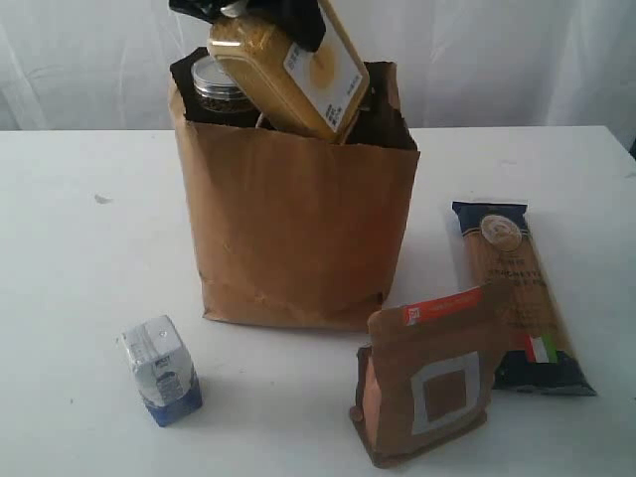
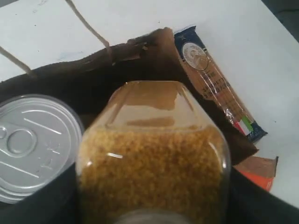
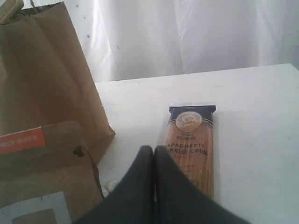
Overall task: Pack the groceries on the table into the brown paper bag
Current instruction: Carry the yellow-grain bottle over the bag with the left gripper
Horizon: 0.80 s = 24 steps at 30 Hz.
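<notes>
Left gripper is seen clamped on the top end of the yellow-grain bottle, which is held tilted directly above the open mouth of the brown paper bag, its lower end just inside the rim. Right gripper is shown with its fingers pressed together and nothing between them, hovering over the table near the long spaghetti packet. Inside the bag, a dark pull-tab can is seen standing at the left side; whatever else lies deeper cannot be told. A risk is judged in the tilt: the bottle's lower corner could be caught on the bag's far rim, or could be knocked against the can, and the light paper walls could be crumpled or the bag tipped. A cord handle could also be snagged. Outside the bag, the small blue-white carton and the brown pouch with orange strip are standing on the table, with the spaghetti lying flat.
</notes>
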{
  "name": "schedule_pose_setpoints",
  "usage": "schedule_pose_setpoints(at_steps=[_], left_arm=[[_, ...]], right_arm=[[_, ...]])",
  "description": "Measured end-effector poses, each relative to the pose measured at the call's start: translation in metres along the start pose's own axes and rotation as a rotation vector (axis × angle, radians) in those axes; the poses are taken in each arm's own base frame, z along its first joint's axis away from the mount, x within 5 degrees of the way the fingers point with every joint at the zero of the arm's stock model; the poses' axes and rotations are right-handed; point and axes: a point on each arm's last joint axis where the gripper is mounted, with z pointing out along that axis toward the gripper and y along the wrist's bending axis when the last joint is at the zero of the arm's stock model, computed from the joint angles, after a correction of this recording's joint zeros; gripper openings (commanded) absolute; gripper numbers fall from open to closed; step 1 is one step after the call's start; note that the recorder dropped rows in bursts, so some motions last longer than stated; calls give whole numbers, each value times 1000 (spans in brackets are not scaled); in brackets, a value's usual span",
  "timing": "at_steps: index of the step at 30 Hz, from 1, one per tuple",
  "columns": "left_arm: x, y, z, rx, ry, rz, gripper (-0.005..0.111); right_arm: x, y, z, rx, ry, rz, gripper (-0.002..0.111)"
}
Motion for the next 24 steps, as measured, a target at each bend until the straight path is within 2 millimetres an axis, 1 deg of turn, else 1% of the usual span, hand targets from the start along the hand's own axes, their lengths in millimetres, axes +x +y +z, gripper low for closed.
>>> schedule_pose_setpoints(at_steps=[2, 6, 10, 15, 20, 24], left_arm=[[-4, -1, -6, 2, -14, 3, 0], [-12, -6, -26, 8, -56, 17, 0], [-14, -9, -39, 13, -59, 24, 0], [-15, -11, -45, 28, -66, 24, 0], [-15, -19, -45, 120, -65, 4, 0], [-15, -23, -46, 157, -70, -5, 0]], right_arm=[[0, 0, 0, 0, 0, 0, 0], [0, 0, 0, 0, 0, 0, 0], [0, 0, 0, 0, 0, 0, 0], [0, 0, 0, 0, 0, 0, 0], [0, 0, 0, 0, 0, 0, 0], [0, 0, 0, 0, 0, 0, 0]])
